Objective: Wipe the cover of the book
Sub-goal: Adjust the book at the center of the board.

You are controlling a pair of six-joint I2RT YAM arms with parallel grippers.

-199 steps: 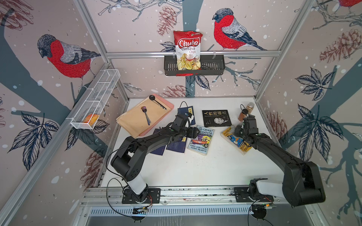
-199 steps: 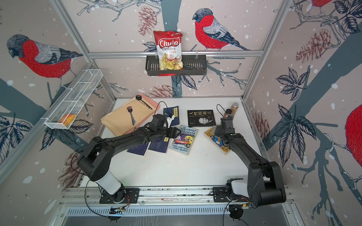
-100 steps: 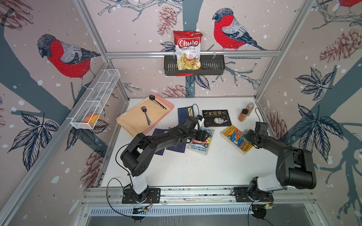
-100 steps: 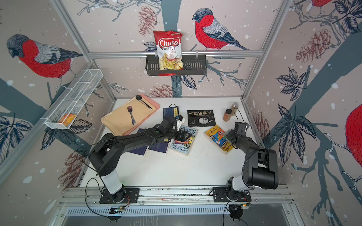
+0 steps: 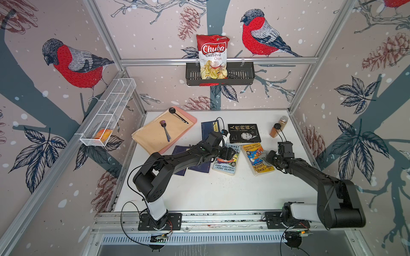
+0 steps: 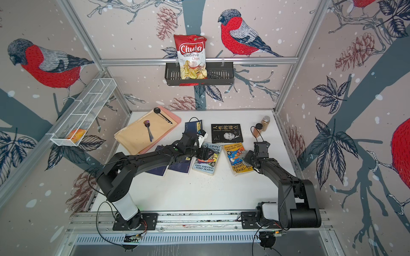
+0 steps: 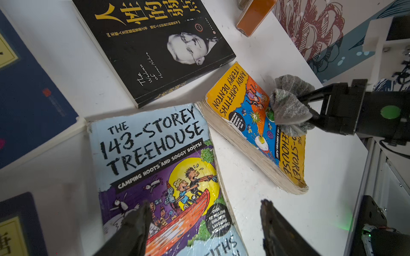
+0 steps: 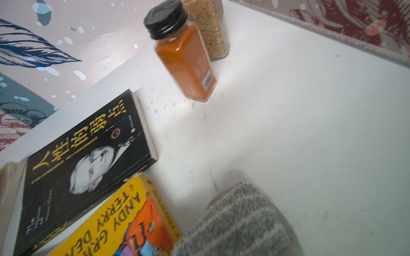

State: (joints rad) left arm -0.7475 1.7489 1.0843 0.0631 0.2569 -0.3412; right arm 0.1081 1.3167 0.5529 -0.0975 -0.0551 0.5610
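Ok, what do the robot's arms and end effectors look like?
The left arm and right arm are black links on white base segments, with looping black cables. The left end effector and right end effector have slim black fingers; green dots mark both wrists.

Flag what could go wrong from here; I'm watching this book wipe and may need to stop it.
1. Nothing pins the yellow book: the left gripper hangs open over the neighbouring Treehouse book, so a stroke may push the yellow book along instead of cleaning it.
2. The right gripper pinches the grey cloth as a bunched wad; it may snag the worn cover's edge.
3. The orange spice jar stands close to the right wrist; a wide stroke could tip it.
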